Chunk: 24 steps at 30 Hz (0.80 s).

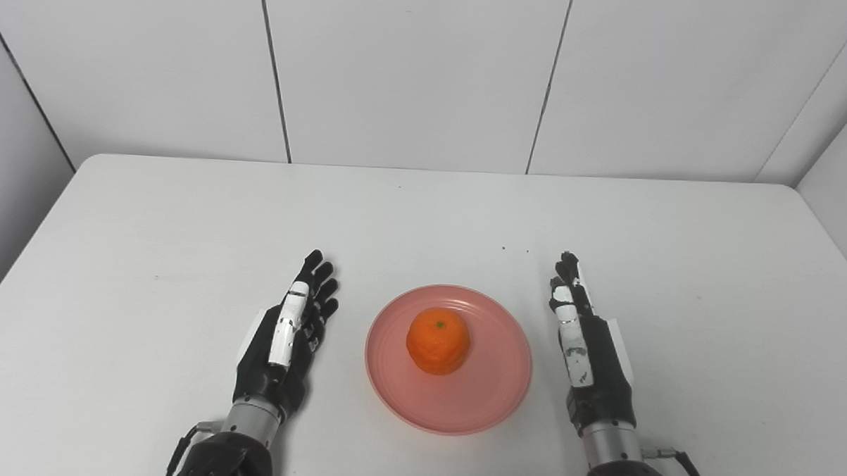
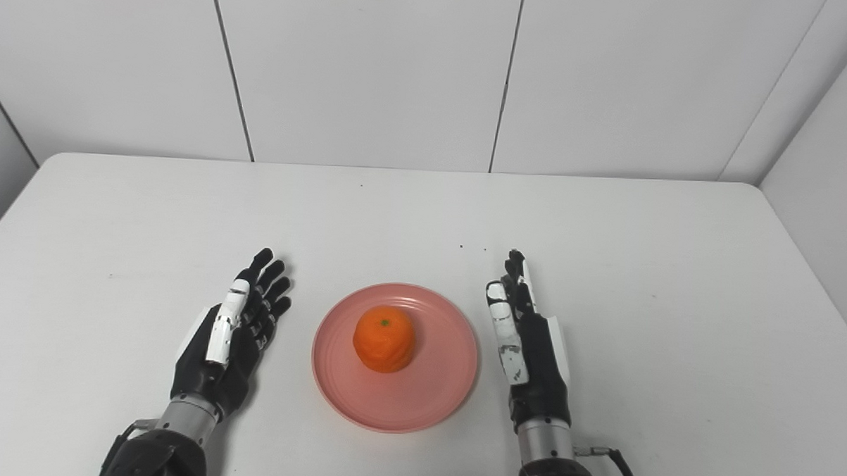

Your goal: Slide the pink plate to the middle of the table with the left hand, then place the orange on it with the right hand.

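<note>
Left hand (image 1: 286,339): lower left of centre in the frame, over the white table (image 1: 149,214), its arm entering from the bottom edge. Fingers (image 1: 321,291) extended and slightly spread, pointing toward the top of the frame. It holds nothing. It lies just beside the left rim of the plate without touching it; a strip of bare table separates them.

Pink plate (image 1: 474,402): lower centre of the frame, flat on the table, roughly midway between the two hands. Round, shallow, with a raised rim.

Orange (image 1: 438,341): sits on the plate, in the upper-left part of its well, stem end with a small green spot facing up. Neither hand is in contact with it.

Right hand (image 1: 589,349): lower right of centre, its arm entering from the bottom edge. Fingers extended and held close together, pointing toward the top of the frame, the hand turned on edge. It holds nothing. It stands just beside the right rim of the plate, apart from it.

Two small dark specks (image 1: 515,250) mark the table above the plate, toward the centre of the frame.

Background: grey wall panels (image 1: 415,68) behind the far table edge.
</note>
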Each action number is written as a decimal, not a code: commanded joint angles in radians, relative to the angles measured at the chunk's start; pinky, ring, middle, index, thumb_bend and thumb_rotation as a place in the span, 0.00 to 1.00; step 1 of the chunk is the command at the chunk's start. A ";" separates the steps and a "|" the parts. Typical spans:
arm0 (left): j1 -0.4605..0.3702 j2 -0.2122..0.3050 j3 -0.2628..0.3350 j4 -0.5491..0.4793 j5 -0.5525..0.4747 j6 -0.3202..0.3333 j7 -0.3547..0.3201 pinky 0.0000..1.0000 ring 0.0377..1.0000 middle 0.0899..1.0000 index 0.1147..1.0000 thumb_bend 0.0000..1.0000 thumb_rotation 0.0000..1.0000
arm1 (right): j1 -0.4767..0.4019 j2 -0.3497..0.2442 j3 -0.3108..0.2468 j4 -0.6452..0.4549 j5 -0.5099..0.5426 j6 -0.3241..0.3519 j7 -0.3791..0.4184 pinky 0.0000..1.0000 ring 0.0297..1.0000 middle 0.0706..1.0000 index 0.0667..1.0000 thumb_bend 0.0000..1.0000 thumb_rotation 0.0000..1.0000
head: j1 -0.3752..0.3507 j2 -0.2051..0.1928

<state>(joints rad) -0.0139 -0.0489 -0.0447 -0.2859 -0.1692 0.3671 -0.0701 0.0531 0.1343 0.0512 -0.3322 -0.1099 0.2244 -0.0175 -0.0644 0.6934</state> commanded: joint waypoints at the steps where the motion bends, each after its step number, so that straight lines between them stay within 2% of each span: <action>1: -0.008 -0.017 -0.008 -0.027 0.011 -0.038 0.010 0.99 0.99 1.00 1.00 0.39 1.00 | -0.009 0.014 0.002 -0.017 0.017 -0.014 -0.009 0.97 0.98 1.00 1.00 0.34 1.00 | 0.008 0.000; 8: -0.003 -0.017 -0.012 -0.017 0.011 -0.048 0.012 0.98 0.98 1.00 1.00 0.38 1.00 | -0.001 0.016 0.006 0.001 0.010 -0.013 -0.021 0.96 0.96 0.98 0.98 0.23 1.00 | 0.001 0.001; 15: 0.000 -0.011 -0.016 -0.015 0.026 -0.054 0.016 0.98 0.98 1.00 1.00 0.40 1.00 | 0.002 0.012 0.014 0.022 0.015 -0.042 -0.023 0.97 0.97 0.98 0.98 0.24 1.00 | 0.001 0.002; 24: 0.004 -0.007 -0.028 -0.019 0.043 -0.071 0.010 0.98 0.98 1.00 1.00 0.40 1.00 | 0.006 0.017 0.010 0.019 0.028 -0.026 -0.028 0.97 0.97 0.99 0.98 0.26 1.00 | 0.005 0.004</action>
<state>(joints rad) -0.0014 -0.0506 -0.0620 -0.2847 -0.1316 0.3439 -0.0528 0.0669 0.1433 0.0609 -0.2878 -0.0888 0.2232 -0.0373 -0.0598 0.6964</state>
